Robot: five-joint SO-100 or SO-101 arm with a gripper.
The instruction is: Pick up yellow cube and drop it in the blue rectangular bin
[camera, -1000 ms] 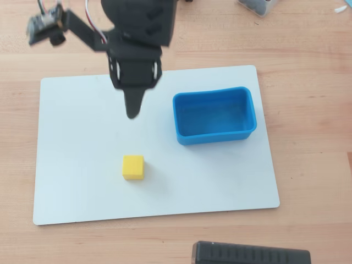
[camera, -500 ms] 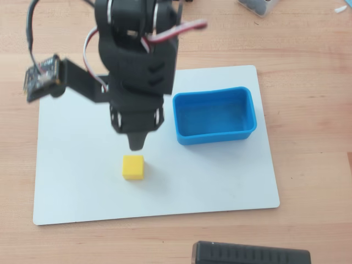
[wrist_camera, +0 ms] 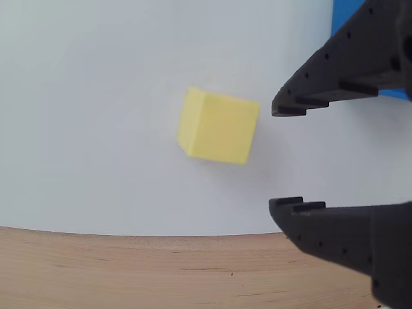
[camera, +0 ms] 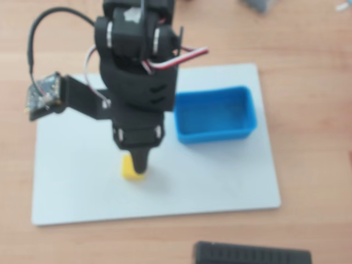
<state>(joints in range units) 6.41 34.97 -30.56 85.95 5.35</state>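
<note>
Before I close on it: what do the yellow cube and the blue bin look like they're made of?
Yellow cube: matte, evenly coloured faces with crisp edges, probably plastic or dense foam; can't tell which. Blue rectangular bin: looks like moulded or printed plastic, with thin walls, rounded corners and a dull sheen.

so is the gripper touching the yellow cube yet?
Apart. The wrist view shows the open gripper with white board visible between both fingertips and the yellow cube.
</note>
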